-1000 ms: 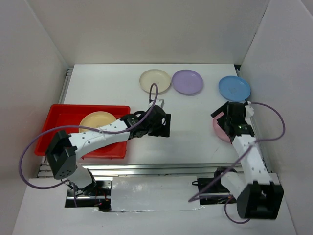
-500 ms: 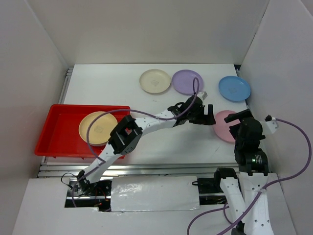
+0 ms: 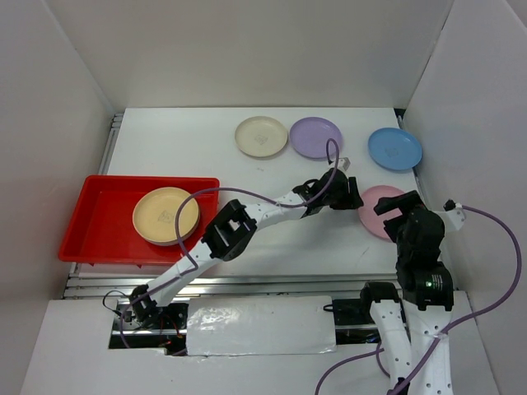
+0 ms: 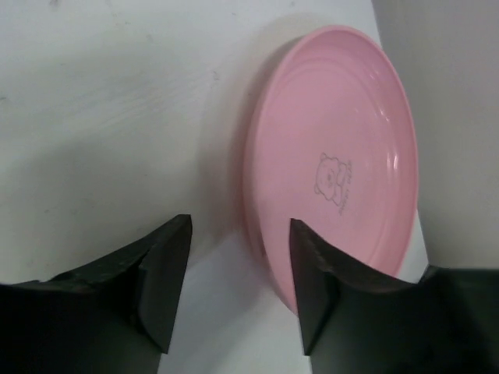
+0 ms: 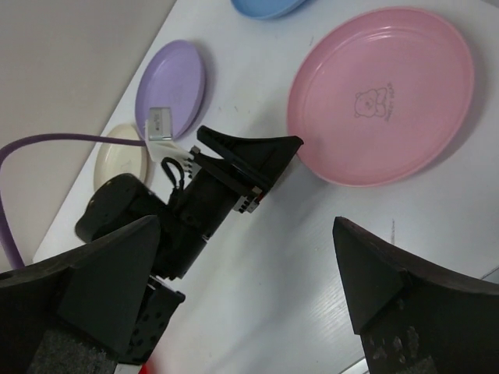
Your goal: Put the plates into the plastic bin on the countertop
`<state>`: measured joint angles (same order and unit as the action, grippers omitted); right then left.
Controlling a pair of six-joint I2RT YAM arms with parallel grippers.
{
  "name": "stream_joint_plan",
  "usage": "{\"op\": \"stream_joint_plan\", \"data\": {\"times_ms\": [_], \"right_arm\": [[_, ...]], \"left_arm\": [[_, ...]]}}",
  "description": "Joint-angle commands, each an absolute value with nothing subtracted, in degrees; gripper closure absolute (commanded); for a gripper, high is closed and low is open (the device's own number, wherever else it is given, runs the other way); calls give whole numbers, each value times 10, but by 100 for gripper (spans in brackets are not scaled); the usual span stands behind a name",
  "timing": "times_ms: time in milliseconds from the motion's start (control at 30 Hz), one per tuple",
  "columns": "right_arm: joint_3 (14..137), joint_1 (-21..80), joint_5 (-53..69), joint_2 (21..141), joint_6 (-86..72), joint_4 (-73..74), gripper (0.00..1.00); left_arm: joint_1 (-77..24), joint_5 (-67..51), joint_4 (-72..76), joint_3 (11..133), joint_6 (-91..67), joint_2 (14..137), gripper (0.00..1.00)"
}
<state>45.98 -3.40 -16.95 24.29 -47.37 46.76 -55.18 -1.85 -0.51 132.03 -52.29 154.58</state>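
Observation:
The pink plate (image 3: 375, 211) lies on the countertop (image 3: 189, 148) at the right, partly hidden by my right arm. My left gripper (image 3: 350, 196) reaches across to its left rim. In the left wrist view the gripper (image 4: 238, 288) is open: one finger sits over the pink plate's (image 4: 343, 148) rim and the other over bare table. My right gripper (image 3: 394, 206) hangs above the plate's near side. It is wide open and empty (image 5: 245, 288), looking down on the pink plate (image 5: 382, 93). The red plastic bin (image 3: 99, 185) at the left holds a yellow-orange plate (image 3: 165, 216).
A cream plate (image 3: 261, 137), a purple plate (image 3: 315, 137) and a blue plate (image 3: 394, 149) lie in a row along the back. White walls close in the left, back and right sides. Silver rails edge the table's front. Purple cables loop off both arms.
My left arm has stretched from beside the bin rightward to the pink plate's rim. My right arm has drawn back off the plate toward the near edge and risen.

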Motion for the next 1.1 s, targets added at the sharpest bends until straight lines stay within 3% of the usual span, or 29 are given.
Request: {"op": "stream_joint_plan", "data": {"times_ms": [0, 67, 300, 400, 533, 667, 700, 833, 933, 1067], "right_arm": [[492, -37, -145, 225, -458, 473, 0], [502, -37, -134, 222, -453, 475, 0], [511, -37, -127, 216, -438, 483, 0], [507, -37, -125, 213, -433, 480, 0], [509, -36, -119, 215, -428, 478, 0], [510, -37, -119, 215, -425, 476, 0], [510, -37, -119, 215, -424, 474, 0], [504, -37, -108, 220, -425, 468, 0], [491, -37, -91, 221, -431, 453, 0], [469, -38, -57, 231, -434, 423, 0]], "left_arm": [[-565, 70, -54, 1306, -526, 1557, 37], [-568, 78, -56, 1308, -519, 1560, 45], [-584, 73, -18, 1326, -506, 1574, 46], [-587, 71, -17, 1339, -506, 1580, 63], [-586, 66, -7, 1338, -509, 1586, 70], [-587, 61, -5, 1322, -509, 1580, 100], [-588, 70, -5, 1310, -512, 1571, 100], [-580, 133, 12, 1165, -535, 1416, 100], [-546, 155, 24, 979, -569, 1271, 100], [-470, 186, -96, 914, -579, 1118, 100]]}}
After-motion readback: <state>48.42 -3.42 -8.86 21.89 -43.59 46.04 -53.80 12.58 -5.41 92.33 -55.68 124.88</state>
